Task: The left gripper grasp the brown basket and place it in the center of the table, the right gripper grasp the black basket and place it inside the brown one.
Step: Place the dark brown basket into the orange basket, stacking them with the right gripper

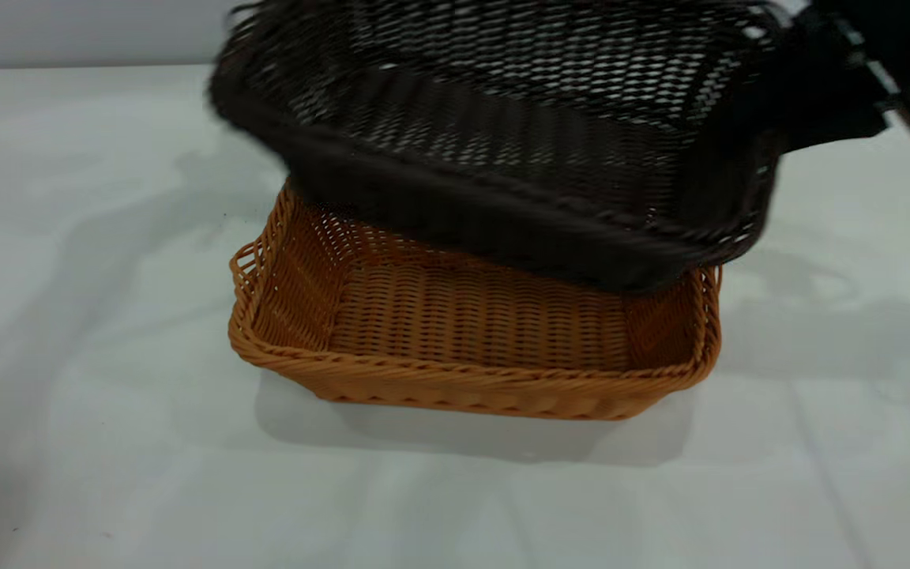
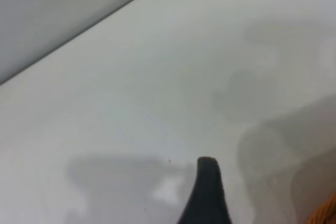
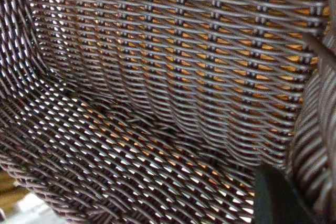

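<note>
The large plain white-grey table (image 1: 76,332) was seen lying flat and smooth, with wide bare room left on every side of the baskets. The rectangular very dark brown-black woven wicker basket (image 1: 494,134), braided at the rim, was held tilted in the air above the far part of the rectangular orange-tan woven wicker basket (image 1: 471,332), which was set upright near the middle of the table, its braided rim and a small loop handle visible at its left end. The dark basket was gripped at its right end by the right gripper (image 1: 810,95), clamped on the rim; through its open weave the orange wicker was seen in the right wrist view. Of the left gripper (image 2: 207,192), held off above bare table beside the orange basket's edge, only one black fingertip was shown, so its opening could not be told.
</note>
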You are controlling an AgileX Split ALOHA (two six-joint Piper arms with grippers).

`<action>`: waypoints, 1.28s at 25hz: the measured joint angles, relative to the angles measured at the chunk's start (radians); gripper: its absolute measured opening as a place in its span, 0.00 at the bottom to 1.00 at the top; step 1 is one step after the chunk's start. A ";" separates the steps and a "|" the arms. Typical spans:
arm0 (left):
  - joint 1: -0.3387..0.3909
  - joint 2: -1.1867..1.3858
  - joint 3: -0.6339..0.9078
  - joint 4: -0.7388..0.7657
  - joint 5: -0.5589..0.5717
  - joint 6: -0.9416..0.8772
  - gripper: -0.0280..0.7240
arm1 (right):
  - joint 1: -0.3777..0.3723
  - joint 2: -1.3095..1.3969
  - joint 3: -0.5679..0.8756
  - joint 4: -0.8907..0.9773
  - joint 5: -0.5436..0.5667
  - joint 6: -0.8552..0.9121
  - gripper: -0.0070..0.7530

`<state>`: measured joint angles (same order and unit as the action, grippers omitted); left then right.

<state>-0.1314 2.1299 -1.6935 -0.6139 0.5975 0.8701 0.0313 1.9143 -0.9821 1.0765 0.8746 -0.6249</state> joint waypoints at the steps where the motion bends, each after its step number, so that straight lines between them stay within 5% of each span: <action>1: 0.001 0.000 0.000 0.000 0.004 0.000 0.77 | 0.021 0.000 0.000 -0.002 -0.010 0.004 0.11; 14: 0.001 0.000 0.000 0.000 0.025 0.004 0.77 | 0.105 0.000 0.000 -0.172 -0.101 0.037 0.11; 32: 0.001 0.000 0.000 0.000 0.027 0.004 0.77 | 0.138 0.057 0.000 -0.138 -0.159 0.011 0.14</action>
<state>-0.1307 2.1299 -1.6935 -0.6139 0.6241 0.8738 0.1697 1.9718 -0.9821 0.9389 0.7157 -0.6141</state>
